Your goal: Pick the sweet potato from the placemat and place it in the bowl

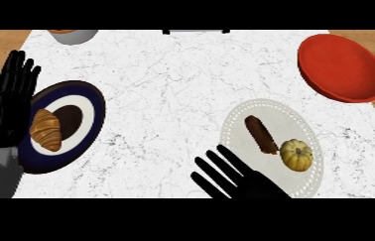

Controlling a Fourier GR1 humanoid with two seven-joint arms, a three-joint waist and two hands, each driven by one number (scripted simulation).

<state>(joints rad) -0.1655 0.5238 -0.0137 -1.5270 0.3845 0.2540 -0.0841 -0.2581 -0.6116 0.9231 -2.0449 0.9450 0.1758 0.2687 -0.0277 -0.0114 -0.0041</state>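
Observation:
A long brown sweet potato (261, 134) lies on a white round lace-edged placemat (248, 111) at the right of the marble counter. A small yellow squash (297, 154) sits beside it on the same mat. The red bowl (338, 66) stands at the far right, cut by the view's edge. My right hand (245, 181) comes in from the lower edge, open, fingers straight and pointing up-left, just left of and below the sweet potato, apart from it. My left hand (16, 93) rests open at the left edge, fingers up.
A dark blue and white plate (86, 111) with a croissant (46, 129) lies at the left, beside the left hand. A grey bowl (73, 35) sits at the back left corner. A dark object (195, 31) shows at the back edge.

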